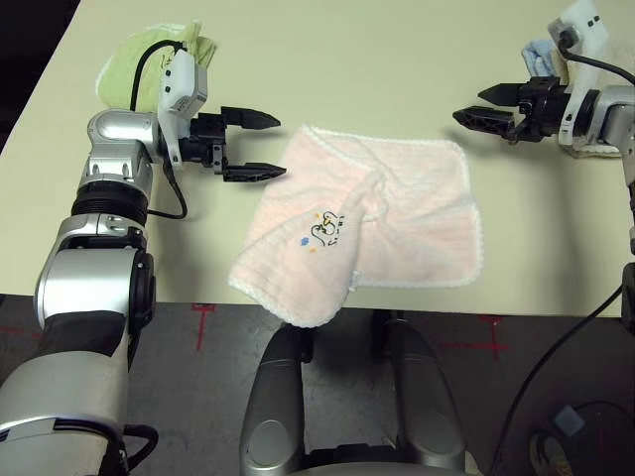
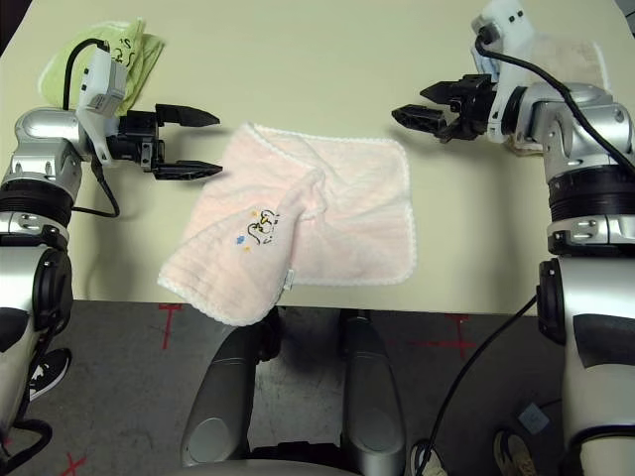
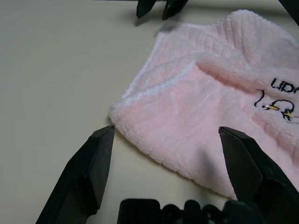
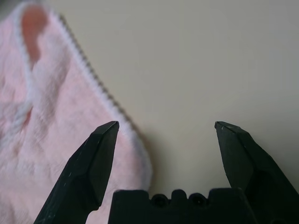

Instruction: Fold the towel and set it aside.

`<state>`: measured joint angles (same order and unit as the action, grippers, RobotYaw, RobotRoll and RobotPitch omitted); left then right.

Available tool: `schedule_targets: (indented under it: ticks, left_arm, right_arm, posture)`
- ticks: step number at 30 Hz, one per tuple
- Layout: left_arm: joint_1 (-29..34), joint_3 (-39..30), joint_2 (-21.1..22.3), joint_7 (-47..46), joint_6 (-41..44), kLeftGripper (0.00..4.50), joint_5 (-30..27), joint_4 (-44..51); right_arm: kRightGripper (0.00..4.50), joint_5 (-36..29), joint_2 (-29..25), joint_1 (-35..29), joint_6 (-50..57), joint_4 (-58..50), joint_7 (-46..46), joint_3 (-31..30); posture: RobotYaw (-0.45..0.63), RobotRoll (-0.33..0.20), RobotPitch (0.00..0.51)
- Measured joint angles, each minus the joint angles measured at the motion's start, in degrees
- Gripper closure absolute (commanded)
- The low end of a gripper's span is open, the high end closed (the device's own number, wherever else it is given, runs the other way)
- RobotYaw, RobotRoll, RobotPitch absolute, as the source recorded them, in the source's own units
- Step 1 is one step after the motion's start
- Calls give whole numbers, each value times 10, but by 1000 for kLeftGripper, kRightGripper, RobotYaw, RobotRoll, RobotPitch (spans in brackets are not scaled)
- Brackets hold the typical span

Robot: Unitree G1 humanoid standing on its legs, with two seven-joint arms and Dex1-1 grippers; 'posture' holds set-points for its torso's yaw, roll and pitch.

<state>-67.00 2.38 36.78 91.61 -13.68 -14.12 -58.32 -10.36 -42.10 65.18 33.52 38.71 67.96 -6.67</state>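
Note:
The pale pink towel (image 1: 397,208) lies rumpled in the middle of the table. One flap is folded over, showing its embroidered motif (image 1: 325,230), and its near corner hangs over the table's front edge. My left gripper (image 1: 281,146) is open just left of the towel's far-left corner, low over the table. In the left wrist view the towel (image 3: 210,84) edge lies between the fingers (image 3: 88,163). My right gripper (image 1: 466,106) is open to the right of the far-right corner. In the right wrist view the scalloped towel (image 4: 42,121) edge sits by one finger.
A light green towel (image 1: 124,64) lies at the back left behind my left wrist. Folded blue and beige towels (image 2: 571,59) sit at the back right behind my right arm. The table's front edge (image 1: 149,295) runs just below the towel.

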Motion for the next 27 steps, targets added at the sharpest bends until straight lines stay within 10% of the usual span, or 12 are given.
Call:
schedule_targets:
  ticks: [8,20,27]
  left_arm:
    - [23,10,4,0,15,0,-20,28]
    - [26,22,9,1,27,0,-26,38]
    - [26,27,10,2,27,0,-27,38]
  right_arm:
    - [12,29,-12,-16,-10,-21,43,-23]
    - [4268,74,-41,-54,-74,-79,88,-52]
    - [4481,65,-24,-36,-50,-49,83,-36]
  posture:
    - [0,0,430]
    - [-1,0,425]
    - [-3,0,410]
